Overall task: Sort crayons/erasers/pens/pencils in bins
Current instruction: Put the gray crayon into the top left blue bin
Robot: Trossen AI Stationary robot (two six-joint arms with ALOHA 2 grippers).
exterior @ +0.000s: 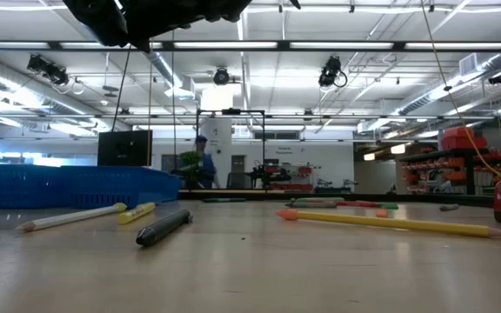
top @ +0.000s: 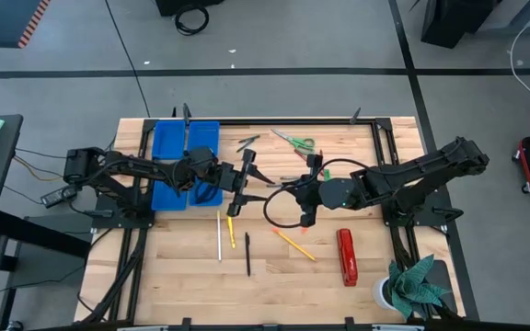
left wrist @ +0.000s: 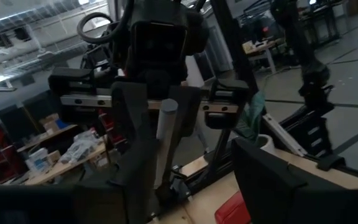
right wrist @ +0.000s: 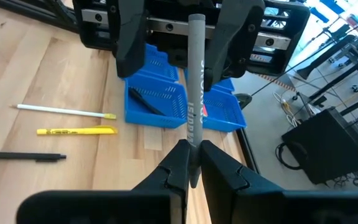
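Bins (top: 168,147), bright blue, sit clustered in the upper left part of the table in the high view, under the left arm. In the right wrist view, one of them has a dark pen (right wrist: 145,101) lying in it.

Mid-table now, just right of the bins, the two grippers meet nose to nose. The right gripper (right wrist: 192,155) has its jaws clamped on one end of a grey pen (right wrist: 194,93), which points straight across at the other arm. The left gripper (top: 254,181) has the pen's far end between its fingers, which stand apart, one on each side, with a gap showing on both sides, so the grip belongs to the right side alone.

Lower right of the table in the high view lies the red stapler (top: 346,257), well clear of the action. Left of it lies a yellow and orange pencil (top: 295,245), set at a slant. Below the grippers, a white pencil (top: 218,236) and a shorter yellow pencil (top: 231,230) lie side by side, near each other but apart. Just right of those is a black pen (top: 247,253), loose on the wood.
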